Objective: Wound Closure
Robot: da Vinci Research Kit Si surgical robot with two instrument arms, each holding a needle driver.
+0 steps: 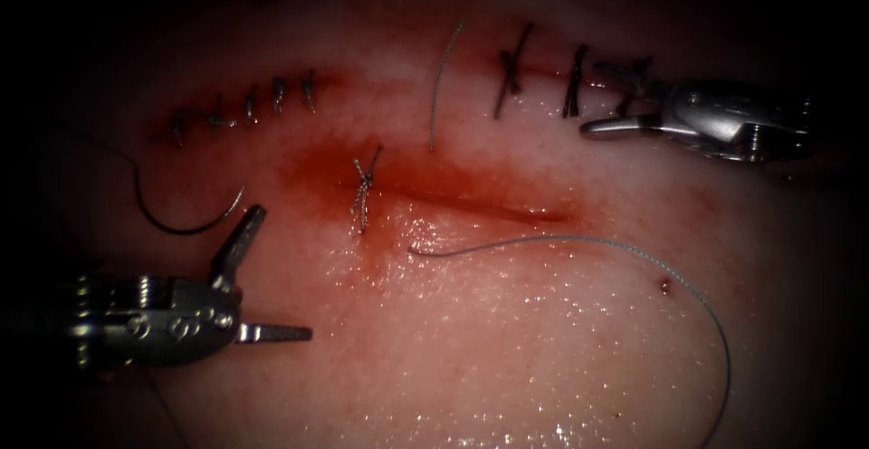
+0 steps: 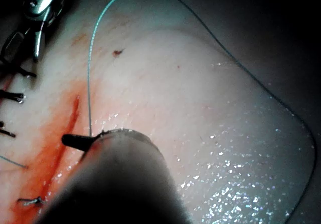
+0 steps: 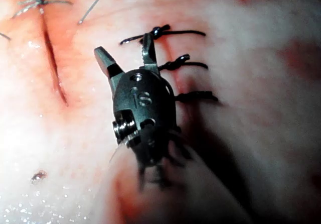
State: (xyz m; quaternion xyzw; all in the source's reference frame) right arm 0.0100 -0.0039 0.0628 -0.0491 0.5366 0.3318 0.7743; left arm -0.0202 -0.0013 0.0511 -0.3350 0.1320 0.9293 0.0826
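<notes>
Left tool (image 1: 258, 272) seen at 8 o'clock, jaws spread wide, nothing held. Needle (image 1: 181, 218) lies free on tissue (image 1: 507, 349) just beside upper jaw, at 9 o'clock. Right tool (image 1: 611, 98) at 2 o'clock, jaws parted, nothing gripped, over stitches (image 1: 543, 78). Cut (image 1: 489, 206) at centre, thread (image 1: 579, 243) below it.
</notes>
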